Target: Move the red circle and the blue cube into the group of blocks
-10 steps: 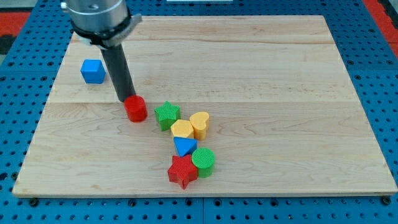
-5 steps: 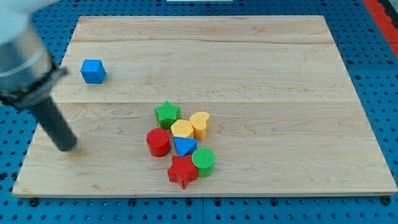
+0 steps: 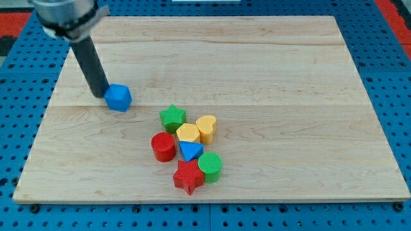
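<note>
We have no claw to open or shut, only my tip [image 3: 99, 95], which rests against the upper-left face of the blue cube [image 3: 119, 97]. The red circle [image 3: 163, 146], lower right of us, already touches the blue triangle [image 3: 190, 151] in the group. The cube looks light, stiff and slippery; pushing it square on a flat face should stop it spinning off.

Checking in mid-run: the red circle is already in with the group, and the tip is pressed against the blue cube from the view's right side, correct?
Not quite. My tip is at the blue cube's left side in the view, not its right; the camera view shows the rod up against that edge. The rest holds: the red circle sits in with the group, beside the blue triangle.
</note>
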